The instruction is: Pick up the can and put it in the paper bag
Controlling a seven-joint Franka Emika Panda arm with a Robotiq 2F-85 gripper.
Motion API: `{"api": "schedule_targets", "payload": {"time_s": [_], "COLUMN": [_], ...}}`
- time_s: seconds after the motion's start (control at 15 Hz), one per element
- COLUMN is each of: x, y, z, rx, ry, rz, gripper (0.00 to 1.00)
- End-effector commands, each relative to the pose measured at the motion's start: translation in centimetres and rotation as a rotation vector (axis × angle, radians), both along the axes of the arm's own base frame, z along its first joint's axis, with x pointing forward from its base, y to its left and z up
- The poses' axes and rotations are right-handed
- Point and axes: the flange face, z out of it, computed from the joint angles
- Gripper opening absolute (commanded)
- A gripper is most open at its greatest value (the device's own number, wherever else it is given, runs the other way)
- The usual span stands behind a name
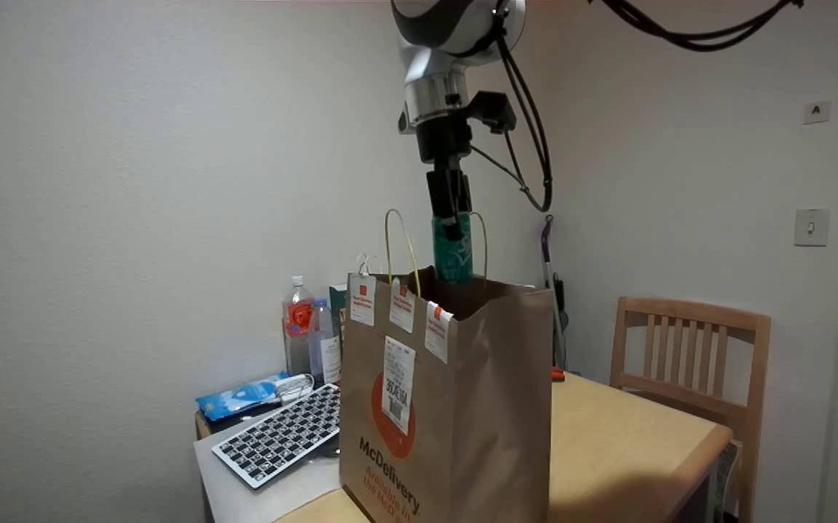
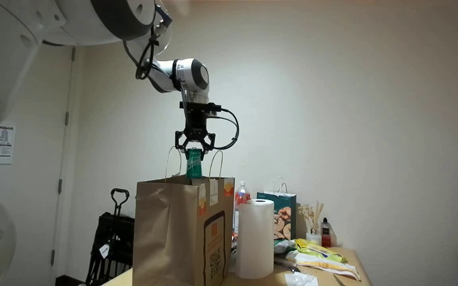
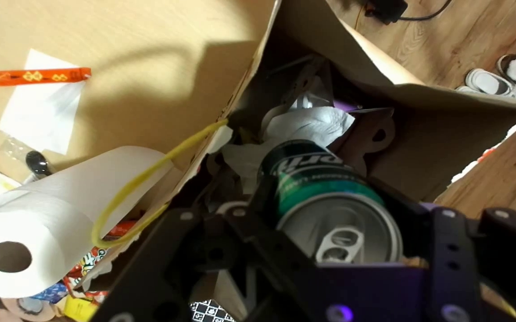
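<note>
In an exterior view, your gripper (image 1: 455,225) grips the can (image 1: 453,256), which hangs below it at the mouth of the bag (image 1: 459,399). In an exterior view, its jaws press the can from both sides; a paper roll (image 2: 255,240) stands below the gripper, beside the bag. In the wrist view, you see a crumpled white sheet (image 3: 310,124) inside the bag, beneath the gripper.

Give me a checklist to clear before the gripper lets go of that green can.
1. Gripper shut on the can: ok.
2. Can upright: ok, roughly so in both exterior views.
3. Paper bag open at the top: ok.
4. Can over the opening: ok in the wrist view.
5. Can's base down inside the bag: cannot tell.
6. Bag interior empty: not ok, crumpled white paper lies inside.
</note>
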Motion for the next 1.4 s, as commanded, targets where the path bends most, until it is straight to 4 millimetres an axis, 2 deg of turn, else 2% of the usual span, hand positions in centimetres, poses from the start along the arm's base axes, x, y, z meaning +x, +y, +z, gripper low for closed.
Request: {"api": "schedule_targets", "payload": {"time_s": [0.0,0.6,1.2,1.27,1.33], "x": [0.5,3.7,4.7,4.7,4.8], "y": [0.7,1.2,0.3,0.3,0.2], "z": [-1.3,-7.7,-10.6,-10.8,-10.9], "rx": [-0.017,-0.012,-0.029,-0.034,-0.039], "ry": [-0.001,0.005,0.029,0.031,0.032], "rz": [-0.001,-0.013,-0.041,-0.039,-0.046], "gripper": [0.27,0.27,0.27,0.69,0.78]}}
